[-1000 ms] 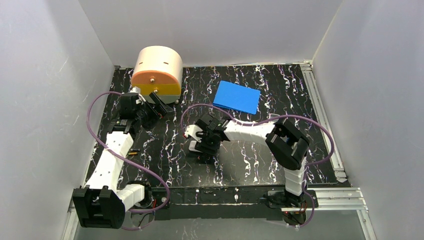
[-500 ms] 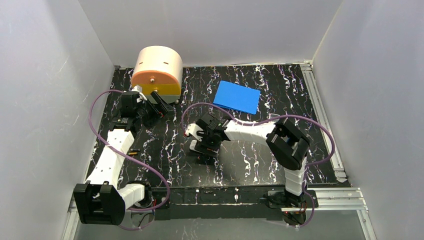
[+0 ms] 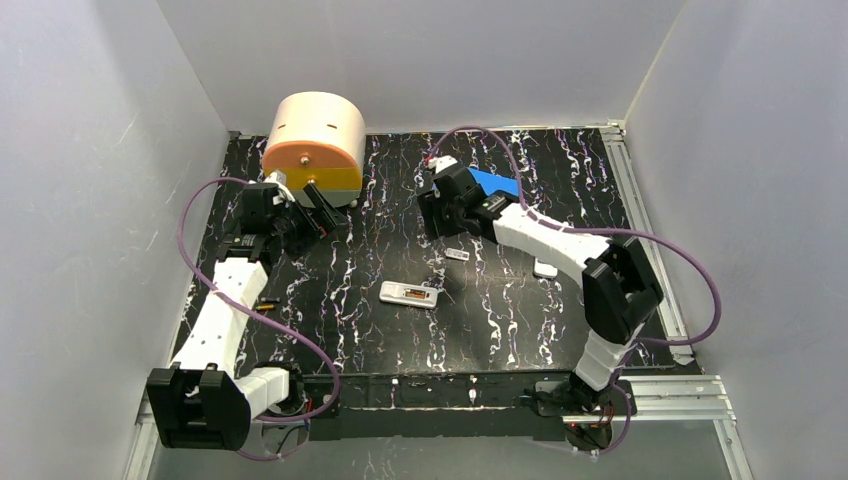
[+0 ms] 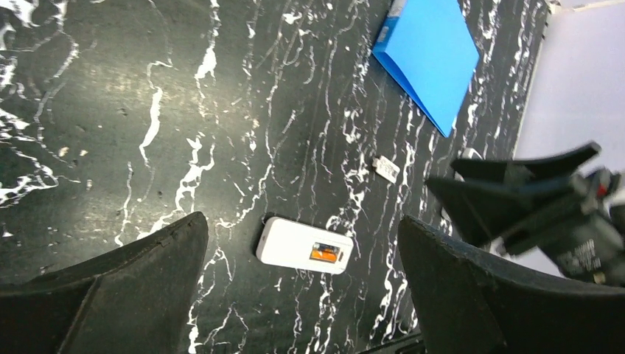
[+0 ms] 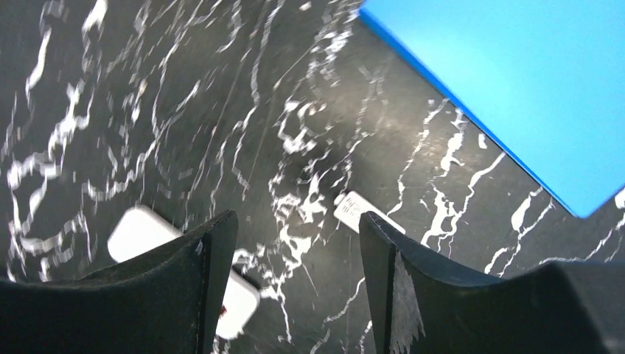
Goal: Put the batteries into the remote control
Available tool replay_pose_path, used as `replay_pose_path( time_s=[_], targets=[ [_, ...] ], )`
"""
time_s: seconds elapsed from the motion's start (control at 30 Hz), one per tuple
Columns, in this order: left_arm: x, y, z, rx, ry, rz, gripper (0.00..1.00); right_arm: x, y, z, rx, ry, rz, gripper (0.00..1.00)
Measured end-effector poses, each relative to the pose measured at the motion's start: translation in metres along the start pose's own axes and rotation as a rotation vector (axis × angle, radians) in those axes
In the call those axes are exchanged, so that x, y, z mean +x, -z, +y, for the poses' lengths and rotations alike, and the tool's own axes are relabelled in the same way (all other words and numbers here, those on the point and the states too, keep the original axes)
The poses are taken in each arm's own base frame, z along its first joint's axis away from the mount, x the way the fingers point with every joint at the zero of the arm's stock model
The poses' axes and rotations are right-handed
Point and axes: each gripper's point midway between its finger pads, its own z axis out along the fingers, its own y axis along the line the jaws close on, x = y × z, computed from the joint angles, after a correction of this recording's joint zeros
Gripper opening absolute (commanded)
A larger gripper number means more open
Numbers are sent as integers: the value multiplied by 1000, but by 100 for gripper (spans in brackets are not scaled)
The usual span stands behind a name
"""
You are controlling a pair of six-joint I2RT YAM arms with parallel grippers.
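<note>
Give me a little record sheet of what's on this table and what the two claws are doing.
table: black marbled top
remote control: white, lying flat mid-table
battery: orange, showing in the remote's open compartment
small white piece: loose, beyond the remote
blue pad: flat, far side
drum: cream and orange, far left corner
left gripper: open, empty, beside the drum
right gripper: open, empty, near the blue pad

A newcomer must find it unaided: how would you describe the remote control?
On the black marbled table, look near the middle. The remote control is a white rounded bar lying flat. Unlike the smaller white piece nearby, it has an opening showing orange.
</note>
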Motion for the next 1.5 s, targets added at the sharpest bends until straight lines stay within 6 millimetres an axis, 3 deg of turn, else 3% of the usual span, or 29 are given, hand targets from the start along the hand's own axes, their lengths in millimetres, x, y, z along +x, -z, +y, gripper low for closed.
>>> replay_pose_path(
  time_s=[0.13, 0.2, 0.27, 0.4, 0.57, 0.67, 0.97, 1.5],
  targets=[
    [6, 0, -9, 51, -7, 38, 98, -9, -13, -28, 146, -239, 17, 56],
    [8, -2, -12, 71, -8, 61, 98, -7, -24, -37, 200, -363, 39, 39],
    [12, -3, -13, 83, -9, 81, 98, 5, -33, -45, 239, -456, 70, 30],
    [16, -3, -17, 109, -16, 105, 98, 28, -56, -59, 302, -586, 131, 23],
    [19, -1, -21, 138, -26, 125, 98, 53, -85, -62, 347, -630, 214, 22],
    [21, 0, -23, 150, -29, 133, 98, 47, -86, -60, 334, -632, 207, 22],
    [24, 2, -28, 184, -44, 153, 98, 59, -82, -55, 316, -593, 261, 21],
    [25, -6, -29, 198, -36, 179, 98, 112, -37, -28, 134, -321, 512, 28]
  ],
)
